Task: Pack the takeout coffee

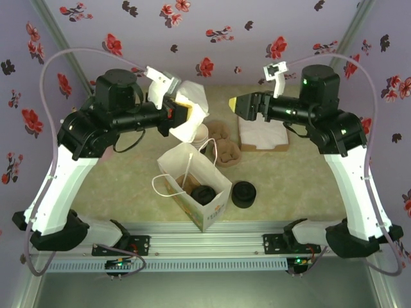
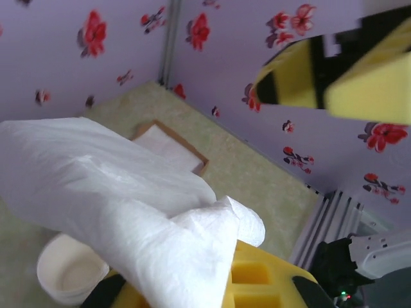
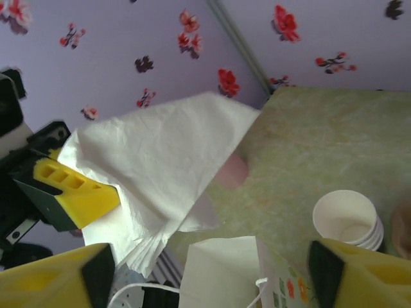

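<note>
Top external: finds the takeout coffee [image 1: 204, 194] upright inside the paper bag [image 1: 210, 215]. Judges it light, thin-walled, crushable, lid apt to pop; favours a gentle hold round the wall below the lid. Notes left gripper [image 1: 182, 110] clamped on white napkins [image 1: 190, 127], right gripper [image 1: 236, 104] spread wide, empty.

no word, number or brand can be read anywhere in this booth. the bag [image 1: 213, 206] carries a small coloured print low on one side; from the right wrist it shows as little red, green and orange marks [image 3: 290, 292], too small to tell as letters. the walls [image 1: 257, 19] bear red and dark flowers. the napkin [image 2: 115, 186] is plain white.
</note>
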